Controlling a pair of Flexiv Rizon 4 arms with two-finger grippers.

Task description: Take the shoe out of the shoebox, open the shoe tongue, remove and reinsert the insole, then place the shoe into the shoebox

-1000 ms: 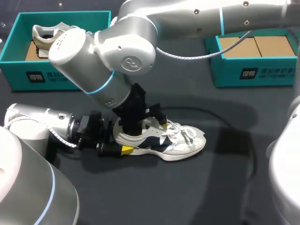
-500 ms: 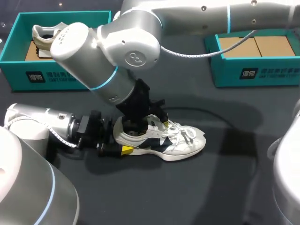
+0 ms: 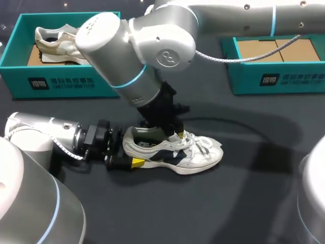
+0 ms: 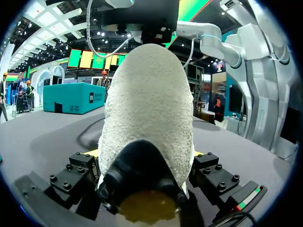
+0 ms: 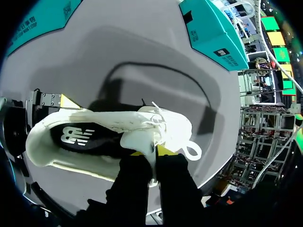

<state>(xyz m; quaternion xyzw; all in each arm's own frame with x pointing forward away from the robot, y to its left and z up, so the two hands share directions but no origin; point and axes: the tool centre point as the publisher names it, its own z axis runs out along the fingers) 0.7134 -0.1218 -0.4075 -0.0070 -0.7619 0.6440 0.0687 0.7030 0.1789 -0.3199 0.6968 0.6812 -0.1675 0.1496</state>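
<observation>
A white and navy shoe point(image 3: 185, 154) lies on its sole on the dark table, toe to the right. My left gripper point(image 3: 128, 155) comes in low from the left, one finger on each side of the heel point(image 4: 149, 118), shut on it. My right gripper point(image 3: 171, 130) reaches down from above onto the shoe's mouth. In the right wrist view its fingers point(image 5: 137, 163) are pinched together on the white tongue point(image 5: 142, 140), which stands lifted above the laces. The navy insole point(image 5: 83, 139) shows inside the shoe.
A teal shoebox point(image 3: 61, 84) at the back left holds a beige shoe point(image 3: 53, 39). A second teal shoebox point(image 3: 274, 79) at the back right shows only brown cardboard inside. My right arm's large elbow point(image 3: 137, 51) hangs over the table's middle.
My right gripper has shifted from the heel opening toward the laces and shut on the tongue. Its elbow swung to the right. The left arm and shoe stayed put.
</observation>
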